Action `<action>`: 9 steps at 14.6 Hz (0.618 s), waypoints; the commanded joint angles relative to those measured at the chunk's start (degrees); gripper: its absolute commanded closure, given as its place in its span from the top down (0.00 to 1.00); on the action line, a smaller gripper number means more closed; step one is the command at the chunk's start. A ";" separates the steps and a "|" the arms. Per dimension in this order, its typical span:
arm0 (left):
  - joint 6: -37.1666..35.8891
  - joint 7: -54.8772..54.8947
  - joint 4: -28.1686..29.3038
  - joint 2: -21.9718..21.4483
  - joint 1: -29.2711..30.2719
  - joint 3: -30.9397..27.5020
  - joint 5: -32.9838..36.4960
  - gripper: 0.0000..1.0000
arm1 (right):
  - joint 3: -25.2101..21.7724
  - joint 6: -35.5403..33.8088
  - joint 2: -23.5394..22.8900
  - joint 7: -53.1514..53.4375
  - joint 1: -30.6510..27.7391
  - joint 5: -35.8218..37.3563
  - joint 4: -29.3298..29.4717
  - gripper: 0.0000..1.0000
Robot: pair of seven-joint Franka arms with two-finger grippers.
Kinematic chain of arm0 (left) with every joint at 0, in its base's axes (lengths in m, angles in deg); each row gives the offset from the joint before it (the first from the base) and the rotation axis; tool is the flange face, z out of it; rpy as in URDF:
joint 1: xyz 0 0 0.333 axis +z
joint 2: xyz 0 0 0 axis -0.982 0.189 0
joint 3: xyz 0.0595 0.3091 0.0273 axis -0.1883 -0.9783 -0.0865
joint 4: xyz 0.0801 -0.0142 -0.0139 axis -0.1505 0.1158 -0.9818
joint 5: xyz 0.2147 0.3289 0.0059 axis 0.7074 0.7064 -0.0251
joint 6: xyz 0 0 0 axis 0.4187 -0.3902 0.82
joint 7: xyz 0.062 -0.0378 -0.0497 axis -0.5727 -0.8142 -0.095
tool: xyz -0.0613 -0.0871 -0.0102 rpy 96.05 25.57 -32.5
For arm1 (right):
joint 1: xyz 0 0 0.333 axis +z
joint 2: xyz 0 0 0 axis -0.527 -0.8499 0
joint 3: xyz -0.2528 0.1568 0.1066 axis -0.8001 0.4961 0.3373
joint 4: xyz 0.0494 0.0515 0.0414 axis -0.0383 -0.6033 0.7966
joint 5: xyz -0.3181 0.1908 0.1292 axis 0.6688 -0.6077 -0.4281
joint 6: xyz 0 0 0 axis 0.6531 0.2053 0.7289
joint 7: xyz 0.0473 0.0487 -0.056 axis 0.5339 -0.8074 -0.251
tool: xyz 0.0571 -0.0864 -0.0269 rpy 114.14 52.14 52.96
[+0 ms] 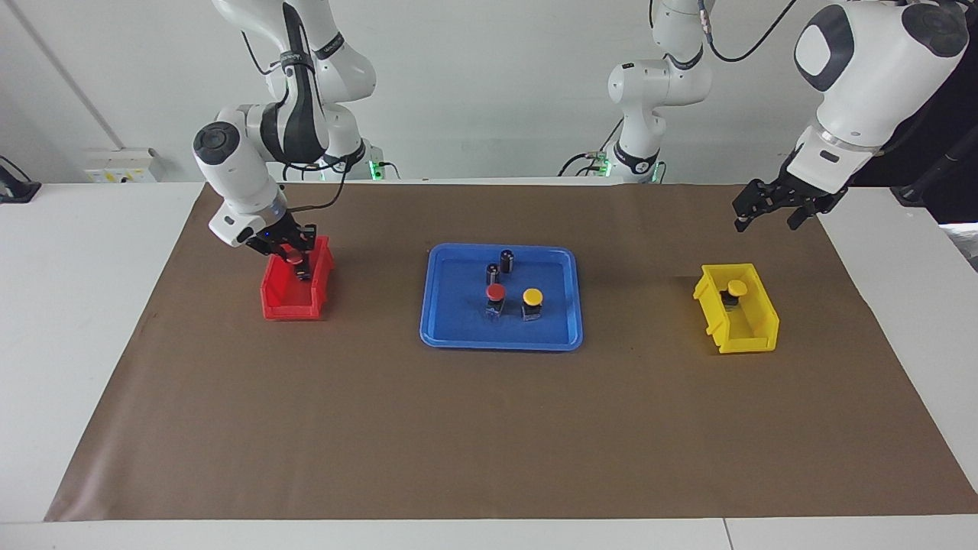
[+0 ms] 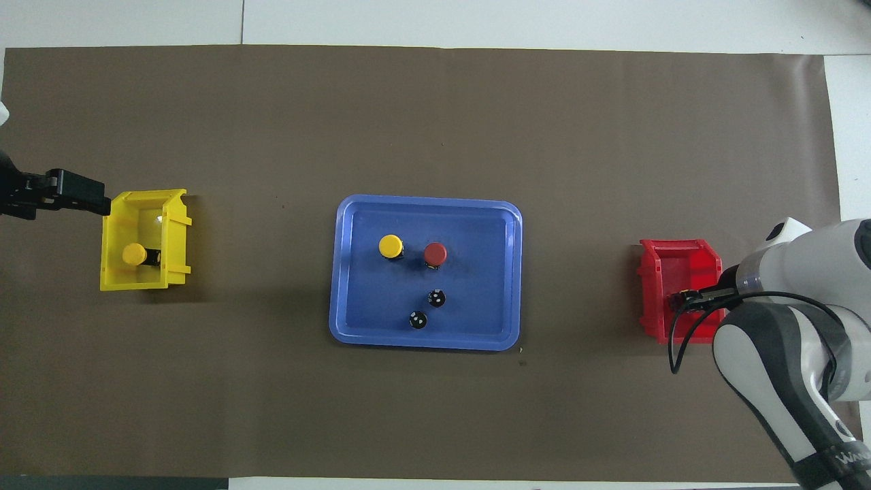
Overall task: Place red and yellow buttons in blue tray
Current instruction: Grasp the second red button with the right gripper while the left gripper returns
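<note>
The blue tray (image 1: 443, 305) (image 2: 354, 272) lies mid-table. In it stand one red button (image 1: 495, 293) (image 2: 435, 254) and one yellow button (image 1: 532, 297) (image 2: 390, 246). A second yellow button (image 1: 736, 288) (image 2: 134, 254) sits in the yellow bin (image 1: 752, 328) (image 2: 173, 238). My right gripper (image 1: 294, 253) is down in the red bin (image 1: 290, 302) (image 2: 663, 272), at a second red button (image 1: 294, 260). In the overhead view the arm hides that button. My left gripper (image 1: 766, 216) (image 2: 95, 201) is open and empty, raised over the mat just beside the yellow bin.
Two dark grey capless cylinders (image 1: 506, 260) (image 2: 436, 297) (image 1: 493, 271) (image 2: 418, 319) stand in the tray, nearer to the robots than the buttons. A brown mat (image 1: 489, 428) covers the white table.
</note>
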 commanded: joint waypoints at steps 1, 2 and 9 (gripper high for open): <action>1.47 0.96 2.43 -2.34 0.82 0.29 -0.41 1.00 | 0.80 -13.77 -6.90 -1.28 0.18 1.21 17.88 0.21; 1.47 1.06 3.04 -2.61 0.91 0.29 -0.41 1.00 | 0.89 -17.83 -8.58 -0.76 2.18 1.12 23.34 0.21; 2.97 0.88 3.22 -2.61 0.91 0.20 -0.41 1.00 | 1.15 -13.85 -17.19 24.42 21.85 -6.09 35.35 0.23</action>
